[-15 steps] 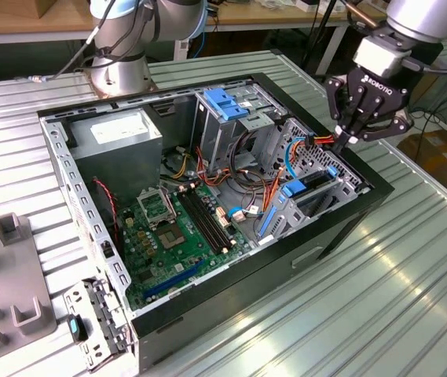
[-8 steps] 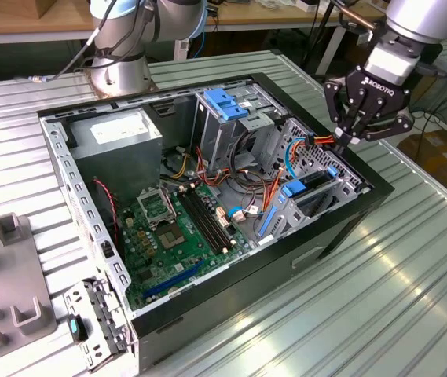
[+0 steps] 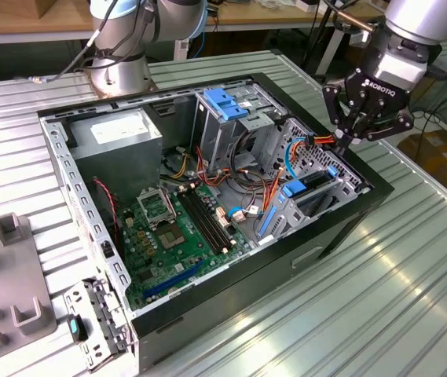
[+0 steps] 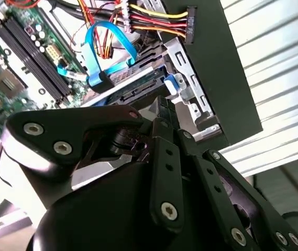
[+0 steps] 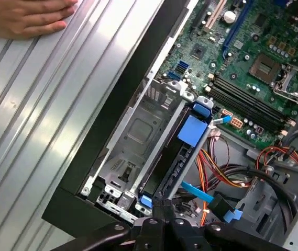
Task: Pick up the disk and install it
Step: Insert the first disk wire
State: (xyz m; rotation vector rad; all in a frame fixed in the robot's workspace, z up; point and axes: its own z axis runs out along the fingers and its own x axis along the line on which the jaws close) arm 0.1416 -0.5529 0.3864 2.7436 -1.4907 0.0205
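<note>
Gripper closed, fingertips together, holding nothing; it hangs just above the drive cage at a corner of the open computer case. Disk sits on edge in a cage slot, blue rails showing, beside the motherboard. Hand rests flat on the ribbed surface.

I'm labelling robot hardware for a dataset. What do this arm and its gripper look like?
The arm is silver-grey tubing with rounded joints and blue-grey end caps; a thin cable trails by its base. The gripper is black, with white lettering on its body and hinged links joined by silver screws.
</note>
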